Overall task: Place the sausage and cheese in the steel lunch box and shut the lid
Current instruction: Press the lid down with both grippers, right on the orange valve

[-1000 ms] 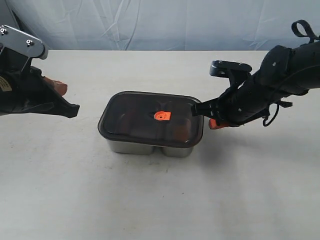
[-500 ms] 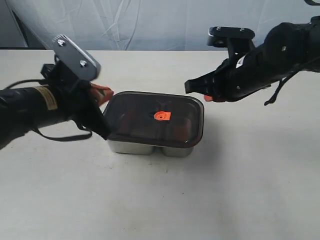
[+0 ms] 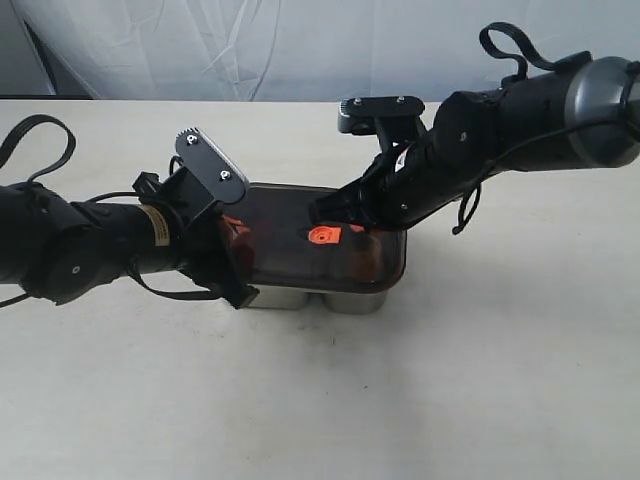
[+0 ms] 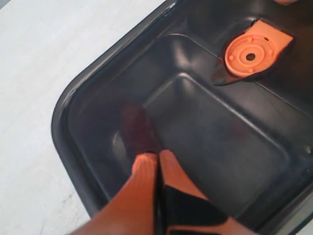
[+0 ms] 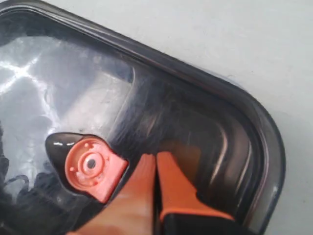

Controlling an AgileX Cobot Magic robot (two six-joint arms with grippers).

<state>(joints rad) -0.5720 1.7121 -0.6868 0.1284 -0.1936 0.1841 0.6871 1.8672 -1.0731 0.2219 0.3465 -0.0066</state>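
Note:
The dark translucent lid [image 3: 290, 258] lies on the steel lunch box [image 3: 335, 301], whose shiny wall shows below it. An orange valve [image 3: 322, 235] marks the lid's centre. My left gripper [image 3: 236, 228] is shut, its orange tips [image 4: 157, 154] down on the lid's left part [image 4: 220, 147], away from the valve [image 4: 252, 54]. My right gripper [image 3: 352, 228] is shut too, its tips [image 5: 156, 155] on the lid [image 5: 195, 103] beside the valve [image 5: 90, 166]. Dim reddish-brown patches show through the lid [image 3: 365, 262]. I cannot tell which is the sausage or the cheese.
The box stands in the middle of a pale table [image 3: 450, 380]. A white cloth backdrop [image 3: 300, 50] hangs behind the table's far edge. Both black arms lean in over the box from either side.
Both arms have swung in from the sides. The left gripper came from the far left onto the lid's left part. The right gripper moved from beside the box onto the lid near the valve.

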